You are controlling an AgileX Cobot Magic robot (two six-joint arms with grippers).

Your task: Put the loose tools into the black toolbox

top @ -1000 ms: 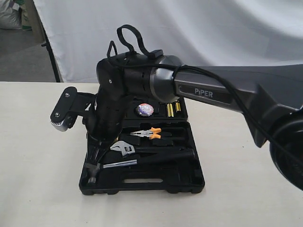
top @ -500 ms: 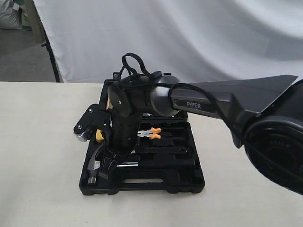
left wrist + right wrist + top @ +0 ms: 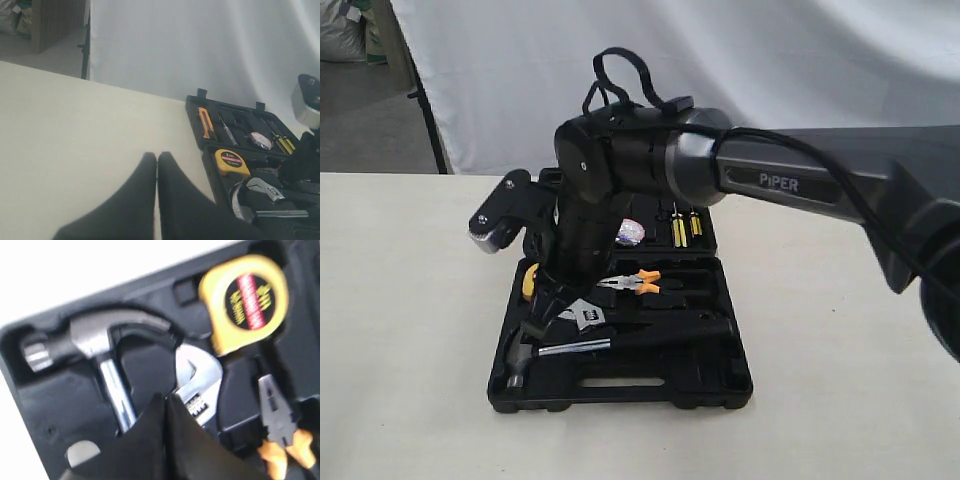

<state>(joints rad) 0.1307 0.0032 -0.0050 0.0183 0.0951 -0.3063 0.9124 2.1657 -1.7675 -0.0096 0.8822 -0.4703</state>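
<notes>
The black toolbox (image 3: 620, 392) lies open on the table. In its near half rest the claw hammer (image 3: 520, 358) with its black handle, and the silver adjustable wrench (image 3: 582, 315). The small tape roll (image 3: 628, 233) sits in the far half. My right gripper (image 3: 542, 312) points down over the case's left end, shut and empty. In the right wrist view its tips (image 3: 166, 397) hang just above the hammer's shaft (image 3: 116, 390) and the wrench (image 3: 200, 380). My left gripper (image 3: 157, 156) is shut and empty over bare table beside the toolbox (image 3: 192, 107); it is out of the exterior view.
A yellow tape measure (image 3: 528, 282) and orange-handled pliers (image 3: 635, 282) lie in the case, with screwdrivers (image 3: 678, 230) and an orange knife (image 3: 205, 122) in the far half. A white backdrop hangs behind the table. The right arm (image 3: 800, 185) spans the case from the right.
Half a second ago the right gripper dipped low over the hammer's head end. It has since lifted, and the wrench and tape roll show again.
</notes>
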